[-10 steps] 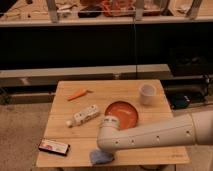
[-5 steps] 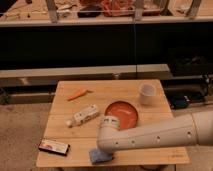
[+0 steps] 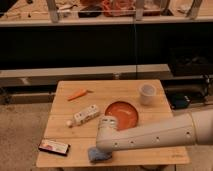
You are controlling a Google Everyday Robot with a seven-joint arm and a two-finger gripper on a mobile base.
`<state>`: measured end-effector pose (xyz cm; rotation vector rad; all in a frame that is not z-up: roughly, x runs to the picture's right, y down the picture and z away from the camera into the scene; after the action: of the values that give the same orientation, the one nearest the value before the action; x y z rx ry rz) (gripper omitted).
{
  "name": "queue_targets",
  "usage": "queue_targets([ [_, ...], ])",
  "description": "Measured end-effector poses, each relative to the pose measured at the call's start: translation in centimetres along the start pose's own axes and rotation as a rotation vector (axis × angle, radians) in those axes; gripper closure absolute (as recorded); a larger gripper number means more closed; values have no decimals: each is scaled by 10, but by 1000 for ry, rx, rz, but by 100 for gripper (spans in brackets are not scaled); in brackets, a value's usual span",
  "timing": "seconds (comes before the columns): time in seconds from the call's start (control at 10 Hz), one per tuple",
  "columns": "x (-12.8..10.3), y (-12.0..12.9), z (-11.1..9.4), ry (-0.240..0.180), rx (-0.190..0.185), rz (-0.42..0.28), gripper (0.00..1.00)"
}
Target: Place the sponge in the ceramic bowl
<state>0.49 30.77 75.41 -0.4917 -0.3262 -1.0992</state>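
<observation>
The blue-grey sponge lies near the front edge of the wooden table, left of its middle. My gripper points down onto it from the white arm that reaches in from the right. The arm's wrist hides most of the gripper and part of the sponge, and the gripper is shut on the sponge. The orange-red ceramic bowl stands behind the gripper, a little to the right, with nothing in it.
A small white cup stands at the back right. An orange carrot-like piece lies at the back left, a white oblong item left of the bowl, and a black-and-white packet at the front left. Dark shelving runs behind the table.
The arm and the sponge have barely moved. The gripper stays down over the sponge.
</observation>
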Motion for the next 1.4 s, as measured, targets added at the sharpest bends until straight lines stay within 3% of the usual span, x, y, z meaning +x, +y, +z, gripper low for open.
queue_targets([
  [0.9, 9, -21, -9, 26, 67, 8, 100],
  [1.4, 20, -25, -14, 29, 120, 8, 93],
])
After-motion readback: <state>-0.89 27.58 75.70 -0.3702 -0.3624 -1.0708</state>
